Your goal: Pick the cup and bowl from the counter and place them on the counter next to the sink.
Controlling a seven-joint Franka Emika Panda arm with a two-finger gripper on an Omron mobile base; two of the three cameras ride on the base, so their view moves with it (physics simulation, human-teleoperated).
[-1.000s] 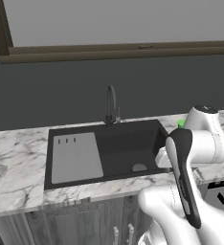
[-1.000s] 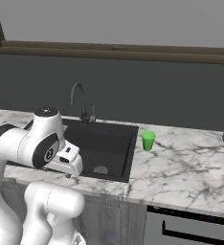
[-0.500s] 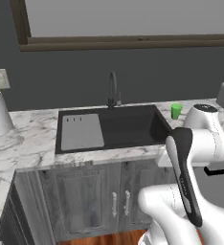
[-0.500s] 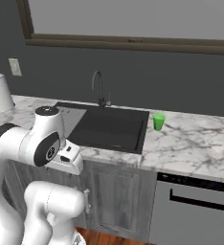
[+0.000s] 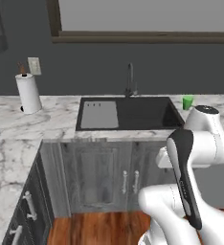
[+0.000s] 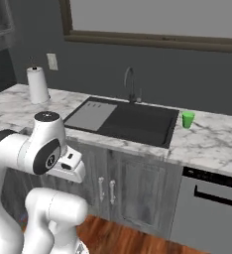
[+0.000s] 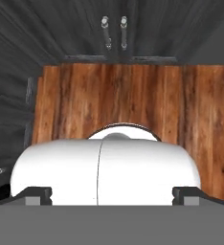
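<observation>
Your fingers (image 7: 112,195) barely showed: just two dark tips at the bottom corners of the hand view, set wide apart, open and holding nothing. The arm was folded close to its body with the hand aimed down at the wooden floor (image 7: 118,95) before the cabinet doors (image 7: 114,28). The cup (image 5: 187,101) stood on the counter (image 5: 56,117) just right of the sink (image 5: 133,114).
</observation>
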